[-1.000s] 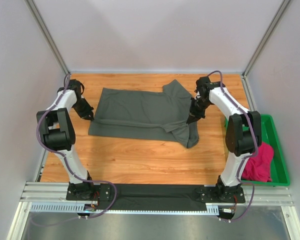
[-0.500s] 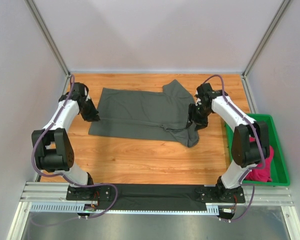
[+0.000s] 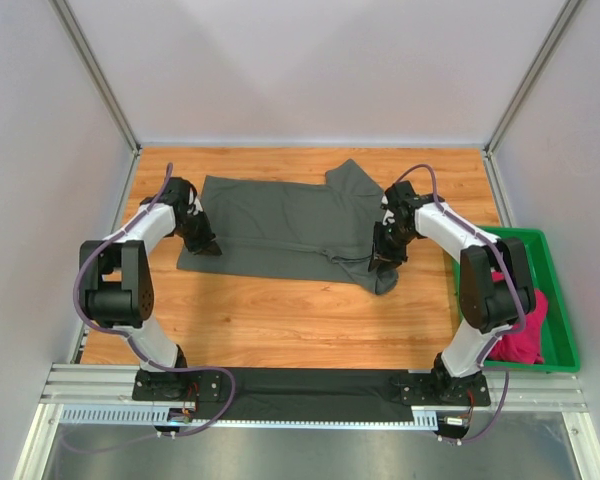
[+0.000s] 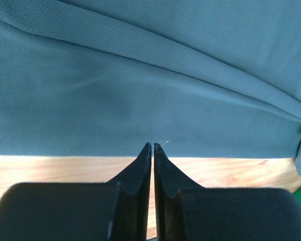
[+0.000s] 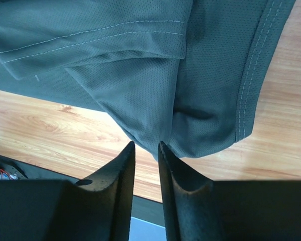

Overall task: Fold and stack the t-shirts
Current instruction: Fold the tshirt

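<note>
- You're working in a robot lab cell: plain white panels wall it in from 9 round to 3 o'clock.
- Aluminium posts frame it.
- A slotted rail at 6 o'clock carries the arm bases beside the wooden bench.

The charcoal grey t-shirt lies flat on the bench, folded lengthwise. The magenta t-shirt sits crumpled in the green tray.

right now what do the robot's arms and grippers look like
Both the left arm and right arm have white links with bulky black joints, and a purple cable loops along each. The left gripper and right gripper have two matte black fingers tapering to curved points.
</note>
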